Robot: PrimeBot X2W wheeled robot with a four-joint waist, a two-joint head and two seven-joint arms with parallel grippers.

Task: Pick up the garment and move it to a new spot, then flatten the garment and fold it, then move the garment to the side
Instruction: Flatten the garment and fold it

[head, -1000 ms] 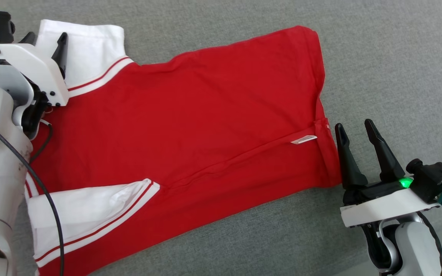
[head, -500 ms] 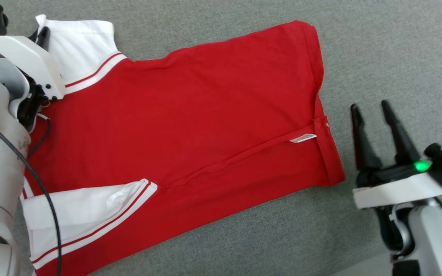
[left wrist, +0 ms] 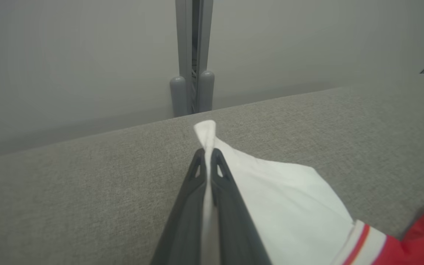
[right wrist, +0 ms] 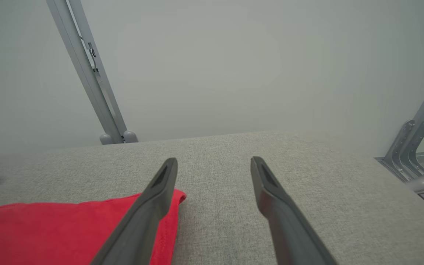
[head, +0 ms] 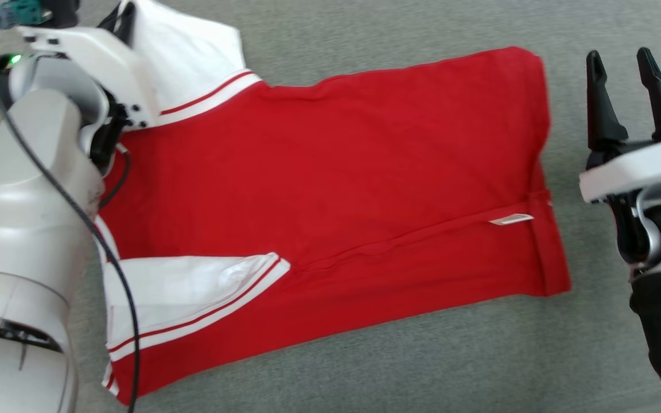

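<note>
Grey fabric worktop [head: 365, 373] carries a red garment [head: 336, 172] lying flat, its long axis running left to right. The left hand [left wrist: 207, 162] is clenched on the far-left white sleeve [head: 193, 51]. The right hand [head: 618, 54], spread and empty, hovers just beside the far-right hem corner.

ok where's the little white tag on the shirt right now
In the head view the white tag lies on the red garment near its right-hand hem, on the seam, a little left of the open right gripper.
</note>
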